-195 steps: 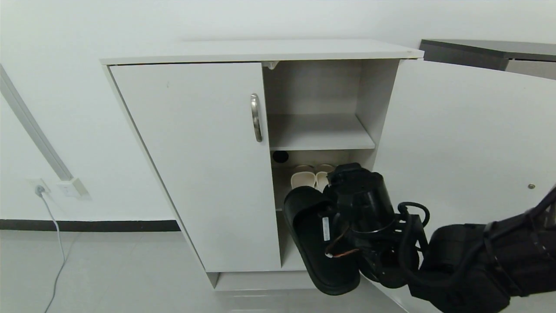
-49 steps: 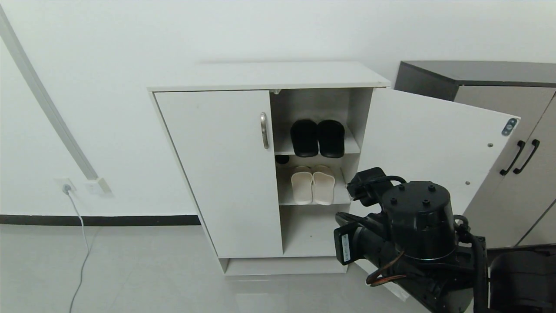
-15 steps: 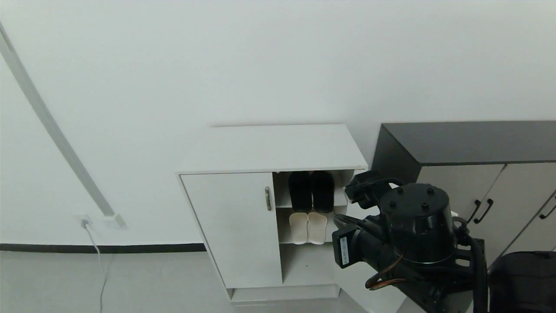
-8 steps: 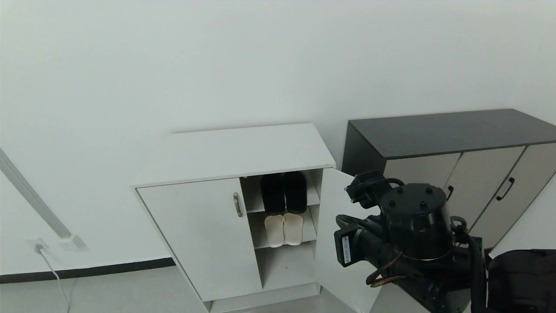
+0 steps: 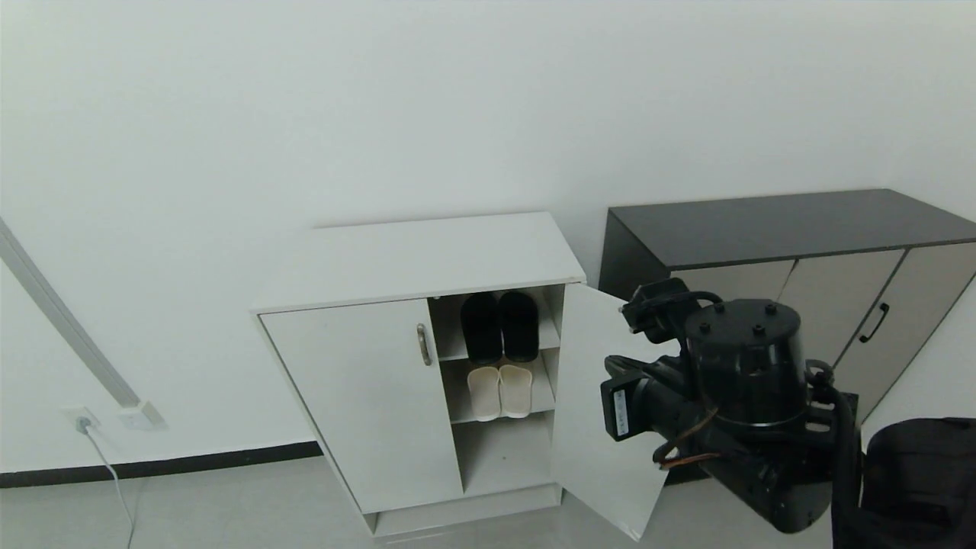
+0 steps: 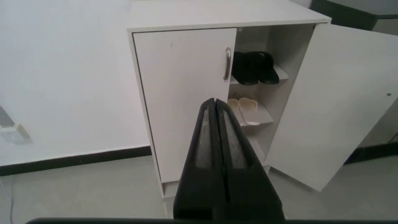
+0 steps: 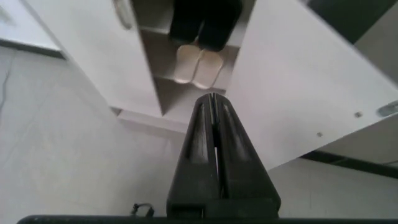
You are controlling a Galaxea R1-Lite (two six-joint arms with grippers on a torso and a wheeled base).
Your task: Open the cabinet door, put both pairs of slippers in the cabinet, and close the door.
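Ahead, apart from the closed right pincer point(image 7: 213, 98), the wide-open cabinet door point(image 7: 298, 81).

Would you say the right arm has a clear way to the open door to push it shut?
Probably yes: the open door stands out beside the shut right hand, nothing shows between them, and the black slippers and cream slippers sit clear of its swing.

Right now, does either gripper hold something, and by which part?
Nothing is held. The left gripper and right gripper are shut and empty. Black slippers and white slippers lie in the cabinet.
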